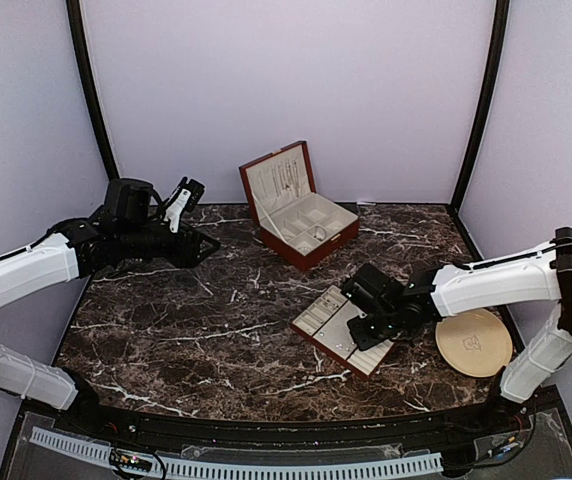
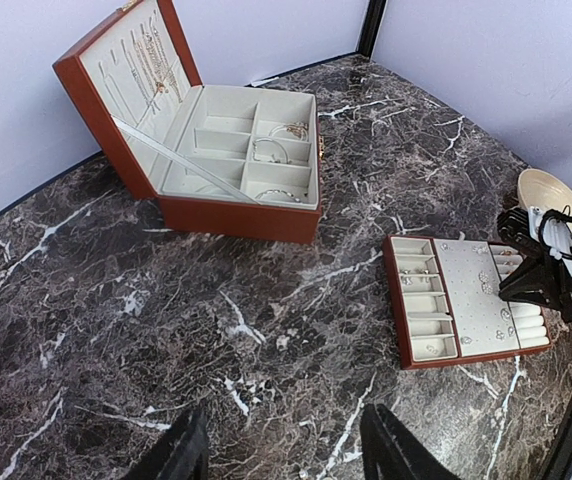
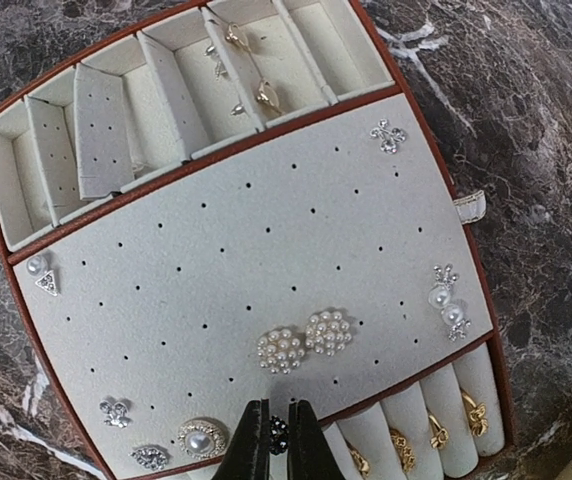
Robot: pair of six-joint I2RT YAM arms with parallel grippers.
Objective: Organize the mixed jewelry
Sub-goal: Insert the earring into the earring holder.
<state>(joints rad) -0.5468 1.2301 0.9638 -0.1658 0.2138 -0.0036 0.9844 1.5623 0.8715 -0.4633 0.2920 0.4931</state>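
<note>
Your right end effector (image 3: 278,415) is pinched nearly closed on a small dark stud (image 3: 278,436), at the edge of the tray's (image 3: 216,230) pin pad next to the ring rolls. The rest of the mixed jewelry (image 3: 306,338) sits on that pad just beyond the tips. Pearl clusters are closest, other pcs are out toward the corners, and a few lie in the far slots. Left end effector (image 2: 286,445) is open w/ nothing in it, above the tabletop (image 2: 166,330), well apart from tray & box (image 2: 216,150).

L arm (image 1: 16,275) & R arm (image 1: 491,285): white shells, blk joints.
</note>
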